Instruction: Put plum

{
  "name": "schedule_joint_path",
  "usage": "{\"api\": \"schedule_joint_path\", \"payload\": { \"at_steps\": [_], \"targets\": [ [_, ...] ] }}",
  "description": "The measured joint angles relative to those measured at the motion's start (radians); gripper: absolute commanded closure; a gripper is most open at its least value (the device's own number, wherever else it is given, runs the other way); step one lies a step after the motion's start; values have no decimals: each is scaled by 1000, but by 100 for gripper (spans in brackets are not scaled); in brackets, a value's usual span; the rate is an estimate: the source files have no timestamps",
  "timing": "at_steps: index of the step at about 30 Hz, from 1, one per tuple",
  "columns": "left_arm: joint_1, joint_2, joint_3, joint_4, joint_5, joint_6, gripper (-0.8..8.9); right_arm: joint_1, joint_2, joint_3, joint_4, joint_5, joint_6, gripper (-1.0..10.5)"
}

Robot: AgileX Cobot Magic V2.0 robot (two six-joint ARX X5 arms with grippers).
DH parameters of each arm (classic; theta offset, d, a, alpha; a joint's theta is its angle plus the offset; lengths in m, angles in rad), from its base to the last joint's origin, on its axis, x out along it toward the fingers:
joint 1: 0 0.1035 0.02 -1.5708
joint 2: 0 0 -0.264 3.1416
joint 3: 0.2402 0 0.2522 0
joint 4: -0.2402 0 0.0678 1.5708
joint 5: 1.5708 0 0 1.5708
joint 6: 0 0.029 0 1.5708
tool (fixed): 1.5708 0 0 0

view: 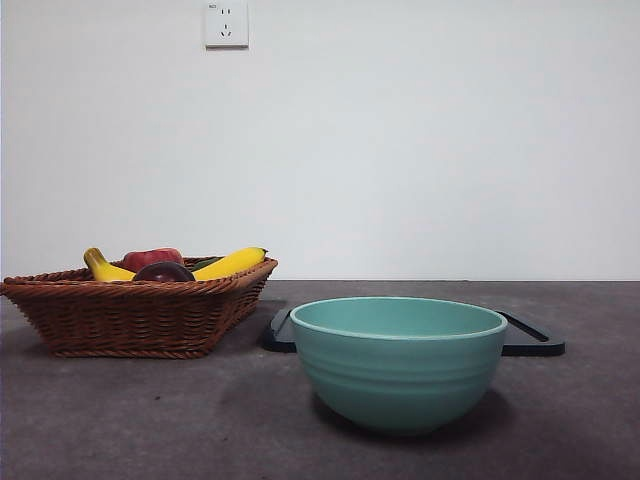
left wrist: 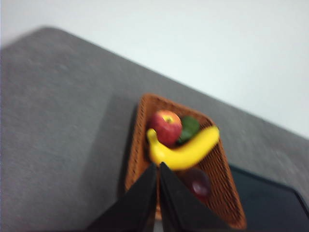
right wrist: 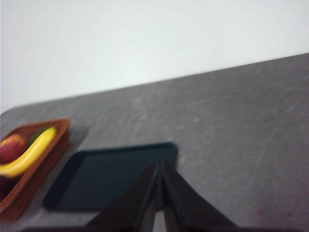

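Inside the basket (view: 140,310), near its front rim, sits the plum (view: 164,271). It is dark and round. A yellow banana (view: 230,263) lies just behind the plum, and a red apple (view: 152,258) lies behind that. A bit of something green (left wrist: 189,127) peeks out beside the apple. To one side of the basket, well clear of it, stands a big teal bowl (view: 398,362). A flat dark tray (view: 530,343) lies right behind the bowl.

Nothing has been picked up yet. The plum is not touched, so the job looks like it is only starting. The left gripper (left wrist: 158,166) hangs short of the basket, pointing toward it. Its two black jaws are pressed tight together and hold nothing. The right gripper (right wrist: 159,165) hangs short of the tray, away from the basket. Its jaws are pressed together too, with nothing between them.

I think the next move belongs to the left gripper, since it is closest. It would need to spread its jaws, come down over the plum, and squeeze it gently. The banana is very near the plum, so a jaw could bump it. The plum looks smooth and shiny, so it could slip.

No words or labels can be read on anything. High on the wall beyond the basket is a white socket (view: 226,23), but any marks on it are too small to read.
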Motion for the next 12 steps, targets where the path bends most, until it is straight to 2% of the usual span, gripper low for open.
{"api": "schedule_joint_path", "payload": {
  "at_steps": [7,12],
  "targets": [
    [-1,182,198,-208,166,121,805,0,210,224,-212,-132,-97,941],
    [-32,285,313,-347,221,213,805,2,334,346,-333,-206,-165,941]
  ]
}}
